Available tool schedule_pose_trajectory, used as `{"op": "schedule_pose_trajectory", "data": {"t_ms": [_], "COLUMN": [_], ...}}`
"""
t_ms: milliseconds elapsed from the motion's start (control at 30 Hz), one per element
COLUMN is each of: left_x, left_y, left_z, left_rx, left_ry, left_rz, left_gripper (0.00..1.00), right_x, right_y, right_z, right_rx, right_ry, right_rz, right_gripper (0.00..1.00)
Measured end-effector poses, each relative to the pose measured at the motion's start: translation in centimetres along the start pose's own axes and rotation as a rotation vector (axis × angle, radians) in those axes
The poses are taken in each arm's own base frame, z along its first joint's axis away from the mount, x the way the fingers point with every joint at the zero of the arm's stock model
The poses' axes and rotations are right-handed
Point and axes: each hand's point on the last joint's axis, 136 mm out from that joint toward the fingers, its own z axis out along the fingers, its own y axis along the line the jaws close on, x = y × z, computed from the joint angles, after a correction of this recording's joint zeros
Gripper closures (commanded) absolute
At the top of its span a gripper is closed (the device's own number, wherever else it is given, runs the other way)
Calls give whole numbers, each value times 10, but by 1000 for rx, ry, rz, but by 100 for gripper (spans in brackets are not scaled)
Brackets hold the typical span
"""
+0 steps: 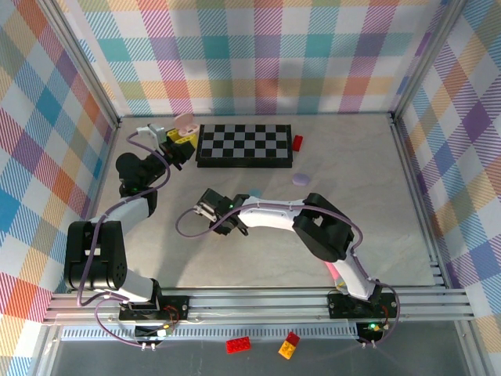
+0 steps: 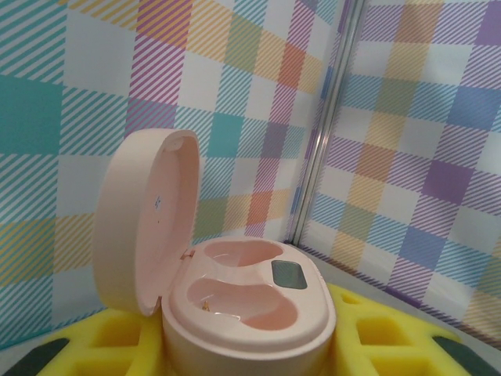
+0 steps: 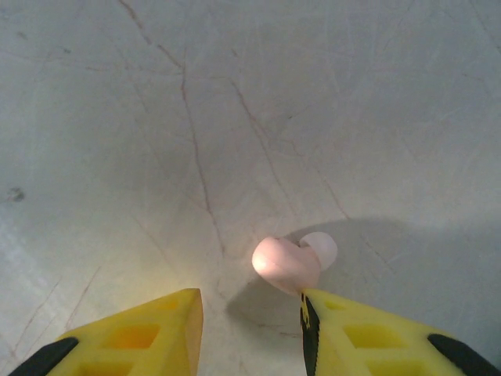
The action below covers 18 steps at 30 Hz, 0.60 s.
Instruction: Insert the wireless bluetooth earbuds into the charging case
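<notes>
My left gripper [image 2: 246, 356] is shut on a pink charging case [image 2: 250, 301], which sits between its yellow fingers [image 2: 102, 345] with the lid [image 2: 145, 219] swung up to the left. Both wells in the case are bare. In the top view this case [image 1: 184, 125] is held at the back left, beside the chessboard. A pink earbud [image 3: 286, 262] lies on the table and touches the tip of my right gripper's right finger [image 3: 352, 325]. My right gripper [image 3: 250, 301] is open, with a gap left of the bud. It sits mid-table in the top view [image 1: 205, 210].
A chessboard [image 1: 244, 145] lies at the back with a red brick [image 1: 298, 142] at its right end. A lilac oval piece [image 1: 300, 179] and a flat teal piece [image 1: 255, 193] rest behind the right arm. Red [image 1: 239, 345] and yellow [image 1: 290, 345] bricks lie beyond the front rail.
</notes>
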Motion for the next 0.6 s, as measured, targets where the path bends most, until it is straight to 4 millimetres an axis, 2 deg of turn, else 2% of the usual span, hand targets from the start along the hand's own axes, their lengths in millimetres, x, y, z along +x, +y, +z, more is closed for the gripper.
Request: {"op": "schedule_pose_trajectory", "data": {"t_ms": [133, 467, 600], "left_x": [0, 2, 1], "left_y": [0, -1, -2], "left_z": [0, 0, -1], "left_rx": [0, 2, 4], "left_ry": [0, 14, 13], "left_rz": [0, -12, -10], "left_gripper": [63, 63, 63], "right_x": [-2, 11, 1], "right_y": [-3, -8, -17], "right_z": [1, -4, -14], "right_rx": [17, 44, 76], "right_ry": [15, 85, 80], "right_rz": [-2, 76, 124], "right_gripper": [63, 59, 59]}}
